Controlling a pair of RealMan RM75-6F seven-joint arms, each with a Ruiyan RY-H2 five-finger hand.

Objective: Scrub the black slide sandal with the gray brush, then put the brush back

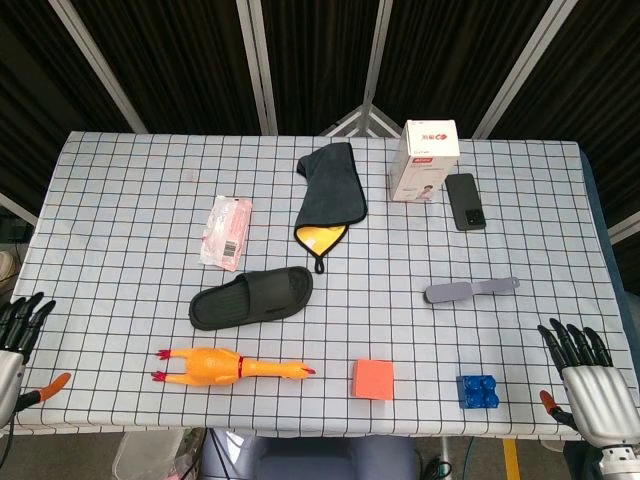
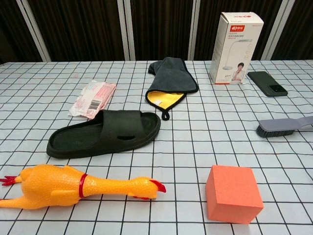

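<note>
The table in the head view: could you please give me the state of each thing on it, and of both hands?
black slide sandal: flat, sole down, untouched
gray brush: lying free on the table
gray cloth: folded, yellow lining showing
white box: upright, closed
phone: lying flat
rubber chicken: on its side
left hand: open, empty
right hand: open, empty

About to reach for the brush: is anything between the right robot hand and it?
Nothing visible blocks it. The right robot hand is at the table's near right edge; the gray brush lies beyond it, with the blue toy brick off to the side.
</note>
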